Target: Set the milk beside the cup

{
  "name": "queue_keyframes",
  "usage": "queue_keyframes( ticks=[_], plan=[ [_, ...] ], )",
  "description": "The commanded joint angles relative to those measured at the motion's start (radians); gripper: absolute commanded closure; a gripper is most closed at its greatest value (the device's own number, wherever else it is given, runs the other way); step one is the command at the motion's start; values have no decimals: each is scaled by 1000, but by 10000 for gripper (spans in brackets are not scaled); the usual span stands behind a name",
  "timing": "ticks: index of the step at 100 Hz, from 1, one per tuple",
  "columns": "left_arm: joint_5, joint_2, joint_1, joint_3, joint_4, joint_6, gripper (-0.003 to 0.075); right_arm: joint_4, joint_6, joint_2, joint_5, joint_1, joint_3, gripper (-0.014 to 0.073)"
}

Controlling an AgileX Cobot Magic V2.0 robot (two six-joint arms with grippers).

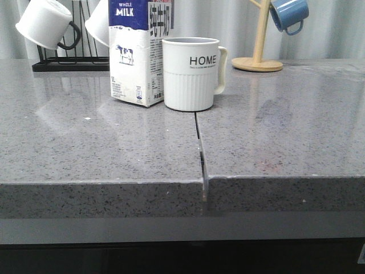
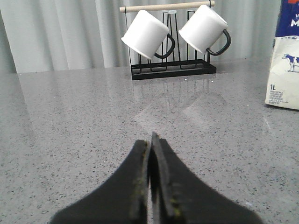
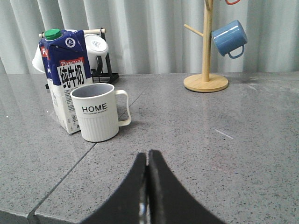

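Standing upright in the upper middle of the front view: milk (image 1: 136, 54), just beside and possibly touching the cup (image 1: 190, 74). Resting clenched and empty, well apart: left gripper (image 2: 150, 140), right gripper (image 3: 147, 156). Risking only a nudge or topple if reaching in again.

The milk (image 1: 137, 51) is a tall rectangular carton, white below and dark blue above, with "WHOLE MILK" lettering, a cow picture and a green screw cap (seen in the right wrist view). It stands upright on the grey countertop. Just to its right stands the cup (image 1: 191, 74), a white mug with a ribbed lower half and black "HOME" lettering, upright, handle pointing right, slightly nearer than the carton.
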Motion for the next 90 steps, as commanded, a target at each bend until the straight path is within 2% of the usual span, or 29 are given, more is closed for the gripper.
queue_keyframes(
  ticks=[1, 14, 33, 44, 64, 77, 81, 90],
  plan=[
    [-88, -31, 2, 38, -6, -6, 741, -12, -5, 1, -79, -3, -23, 662],
    [-88, -31, 2, 38, -6, -6, 741, -25, -5, 1, -66, -8, -23, 662],
    [-88, -31, 2, 38, -6, -6, 741, 64, -8, 1, 28, -81, -16, 662],
    [-88, -31, 2, 38, -6, -6, 741, 118, -30, 1, -47, -162, 36, 662],
    [-88, -31, 2, 38, -6, -6, 741, 274, -222, 1, -237, -346, 188, 662],
    [-88, -31, 2, 38, -6, -6, 741, 275, -227, 1, -352, -416, 293, 662],
    [-88, -31, 2, 38, -6, -6, 741, 263, -227, -1, -322, -424, 288, 662],
    [-88, -31, 2, 38, -6, -6, 741, 222, -227, -13, -352, -425, 288, 662]
  ],
)
